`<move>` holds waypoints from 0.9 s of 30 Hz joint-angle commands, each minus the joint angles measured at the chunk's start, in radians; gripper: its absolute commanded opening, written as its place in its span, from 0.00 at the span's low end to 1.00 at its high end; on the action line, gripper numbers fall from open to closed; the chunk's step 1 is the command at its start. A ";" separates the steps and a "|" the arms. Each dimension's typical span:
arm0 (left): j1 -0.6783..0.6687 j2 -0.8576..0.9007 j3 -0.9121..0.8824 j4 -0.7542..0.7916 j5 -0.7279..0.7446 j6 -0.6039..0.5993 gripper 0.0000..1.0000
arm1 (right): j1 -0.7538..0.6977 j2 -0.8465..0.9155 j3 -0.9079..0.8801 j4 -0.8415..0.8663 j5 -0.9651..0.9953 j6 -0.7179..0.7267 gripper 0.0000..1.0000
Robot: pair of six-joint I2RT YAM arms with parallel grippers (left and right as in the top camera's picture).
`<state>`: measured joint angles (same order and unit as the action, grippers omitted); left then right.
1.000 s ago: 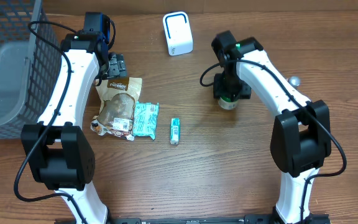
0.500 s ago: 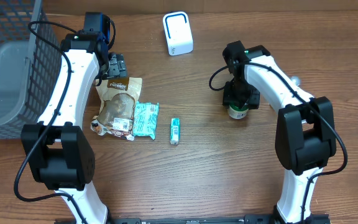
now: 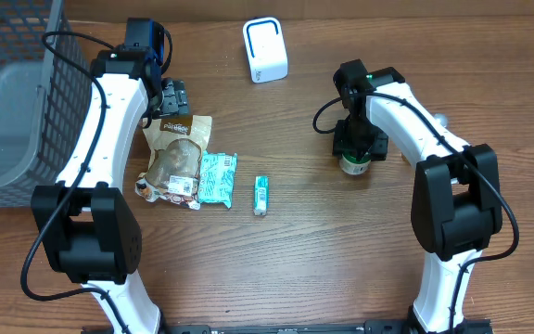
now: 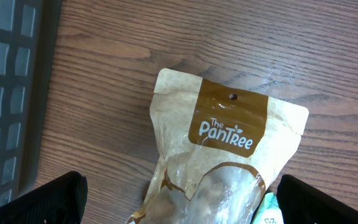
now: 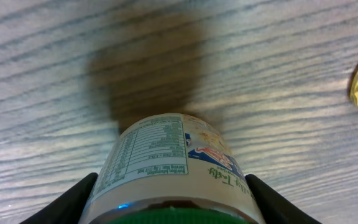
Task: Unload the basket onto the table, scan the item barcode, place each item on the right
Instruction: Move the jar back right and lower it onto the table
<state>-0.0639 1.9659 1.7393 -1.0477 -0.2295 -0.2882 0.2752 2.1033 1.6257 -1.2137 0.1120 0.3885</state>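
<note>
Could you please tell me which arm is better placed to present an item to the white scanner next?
Right, probably. The right hand grips the green-capped bottle, label showing, not far from the white scanner. The left hand hangs open over the brown pouch, holding nothing.

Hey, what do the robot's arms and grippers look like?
The left arm and right arm are white shells with bulky black joints and thin black cables looping alongside. The right one shows a green light. The left gripper and right gripper are black with blunt fingers.
</note>
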 commanded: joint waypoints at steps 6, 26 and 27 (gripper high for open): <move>-0.004 -0.004 0.012 0.002 -0.013 0.000 1.00 | -0.003 -0.006 -0.003 0.020 0.008 0.008 0.43; -0.004 -0.004 0.012 0.002 -0.013 0.000 1.00 | -0.003 -0.006 -0.003 0.023 0.013 0.008 0.92; -0.004 -0.004 0.012 0.002 -0.013 0.000 0.99 | -0.003 -0.006 -0.003 0.030 0.037 0.007 0.96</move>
<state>-0.0639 1.9659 1.7393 -1.0477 -0.2295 -0.2882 0.2756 2.1033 1.6257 -1.1954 0.1120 0.3920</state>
